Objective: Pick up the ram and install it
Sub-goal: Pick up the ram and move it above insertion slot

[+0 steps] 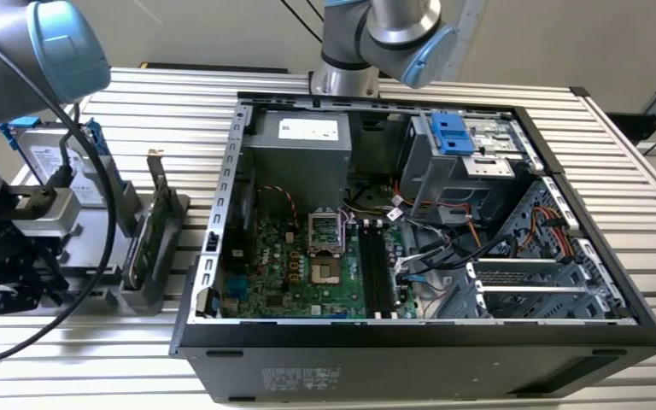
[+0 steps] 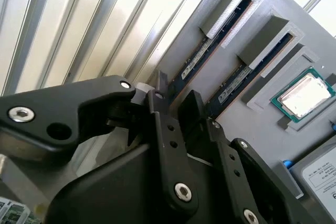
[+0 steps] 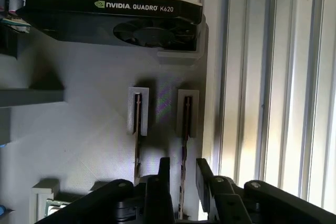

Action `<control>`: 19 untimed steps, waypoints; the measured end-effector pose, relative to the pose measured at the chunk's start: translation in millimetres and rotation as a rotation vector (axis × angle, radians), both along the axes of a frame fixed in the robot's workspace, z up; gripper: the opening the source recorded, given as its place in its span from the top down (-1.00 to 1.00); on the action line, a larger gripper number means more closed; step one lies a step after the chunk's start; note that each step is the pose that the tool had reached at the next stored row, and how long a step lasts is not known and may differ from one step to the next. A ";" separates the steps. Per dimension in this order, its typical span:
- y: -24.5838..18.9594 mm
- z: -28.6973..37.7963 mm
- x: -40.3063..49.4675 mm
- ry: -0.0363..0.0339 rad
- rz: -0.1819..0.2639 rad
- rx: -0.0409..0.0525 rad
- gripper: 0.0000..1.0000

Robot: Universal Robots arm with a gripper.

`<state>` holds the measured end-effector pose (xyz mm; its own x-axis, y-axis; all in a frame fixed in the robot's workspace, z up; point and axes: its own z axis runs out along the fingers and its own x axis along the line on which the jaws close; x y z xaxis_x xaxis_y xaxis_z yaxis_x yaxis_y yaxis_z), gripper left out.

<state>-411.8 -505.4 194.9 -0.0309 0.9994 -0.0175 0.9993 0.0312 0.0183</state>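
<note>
Over the pale grey moulded plastic fixture [image 3: 79,129] on the slatted aluminium bench [image 1: 168,85], at the exterior view's left, well apart from the open black steel computer case [image 1: 419,342]. The black gripper [image 3: 182,163] hangs low above the fixture.

- Ram [image 3: 185,124]: a long, thin, dark circuit-board stick standing on edge in a narrow grey slot of the fixture. It is not lifted.
- Second stick [image 3: 137,129], of the same kind, stands in the neighbouring slot just beside it, outside the jaws.
- Jaws: released, one finger on each side of the ram's near end. Both wrist views show a little daylight on either side of the board, so there is no contact that I can see.
- Also on the fixture: a black graphics card [image 3: 105,19] with a round fan, and a square silver-capped processor [image 2: 302,95] in its own recess.
- In the case, the long black memory slots [image 1: 376,265] on the green motherboard lie beside the processor socket. I cannot tell whether their end latches are open.

Step in hand, as I judge it: the pick, at the straddle stage, aligned but not gripped.

What closing would call for:
- pads square on the flat faces of the board;
- the stick centred, so neither finger pushes it sideways against the slot wall;
- clearance kept from the neighbouring stick;
- a pull straight along the slot, since a tilted pull could bind the board.
</note>
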 end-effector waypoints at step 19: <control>0.0 -0.4 0.0 -0.0001 -0.020 0.0000 1.00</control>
<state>-411.8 -505.4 194.5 -0.0107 0.9998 -0.0174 0.9998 0.0111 0.0184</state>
